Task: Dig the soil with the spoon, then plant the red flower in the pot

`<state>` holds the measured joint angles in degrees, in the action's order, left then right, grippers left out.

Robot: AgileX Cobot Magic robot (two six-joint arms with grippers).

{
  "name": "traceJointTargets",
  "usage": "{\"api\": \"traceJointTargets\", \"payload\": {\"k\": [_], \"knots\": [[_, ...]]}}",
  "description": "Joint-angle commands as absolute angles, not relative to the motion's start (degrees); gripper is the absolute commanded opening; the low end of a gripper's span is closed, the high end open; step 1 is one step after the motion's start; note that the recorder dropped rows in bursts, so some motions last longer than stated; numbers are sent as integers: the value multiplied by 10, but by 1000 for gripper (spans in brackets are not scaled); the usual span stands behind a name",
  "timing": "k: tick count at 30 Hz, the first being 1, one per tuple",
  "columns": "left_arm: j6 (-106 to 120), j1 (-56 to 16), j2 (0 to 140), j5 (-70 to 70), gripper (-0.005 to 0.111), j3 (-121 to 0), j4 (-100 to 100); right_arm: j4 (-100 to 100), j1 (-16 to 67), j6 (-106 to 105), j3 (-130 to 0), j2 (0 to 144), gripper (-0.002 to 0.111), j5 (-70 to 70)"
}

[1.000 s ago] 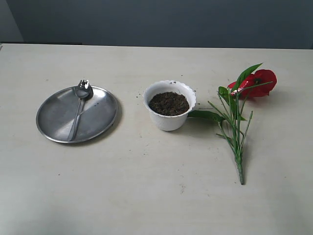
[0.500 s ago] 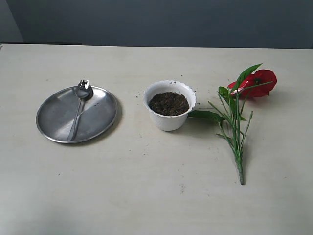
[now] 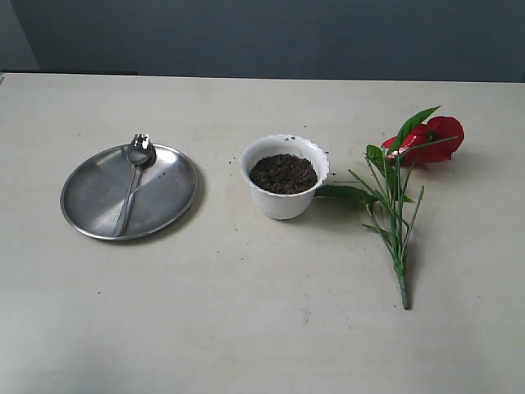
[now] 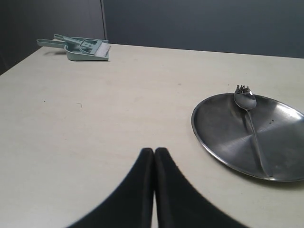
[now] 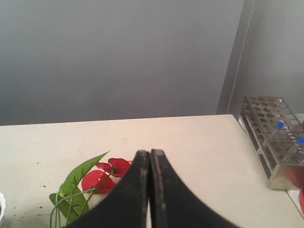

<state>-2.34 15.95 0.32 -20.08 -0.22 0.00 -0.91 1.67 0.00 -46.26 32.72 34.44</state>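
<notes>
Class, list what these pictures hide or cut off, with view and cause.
Right wrist view: red flower partly behind the shut right claw, stem cut by the edge.
Exterior view: soil depth hidden by the pot wall.
Right wrist view: metal rack cut by the edge.

Spoon (image 3: 131, 187) on plate (image 3: 92, 201), soil (image 3: 283, 173) in white pot (image 3: 283, 206), red flower (image 3: 390, 176) flat nr it
</notes>
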Motion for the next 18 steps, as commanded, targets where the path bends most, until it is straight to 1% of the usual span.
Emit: {"api": "traceJointTargets", "payload": {"k": [1,14,18], "knots": [[-24,158,0,-193,0,0,0,-8,13,-5,-486,346,-1,326],[-24,158,0,-193,0,0,0,111,13,-3,-486,345,-1,253],[-24,158,0,-193,0,0,0,104,13,0,-486,346,-1,238]]}}
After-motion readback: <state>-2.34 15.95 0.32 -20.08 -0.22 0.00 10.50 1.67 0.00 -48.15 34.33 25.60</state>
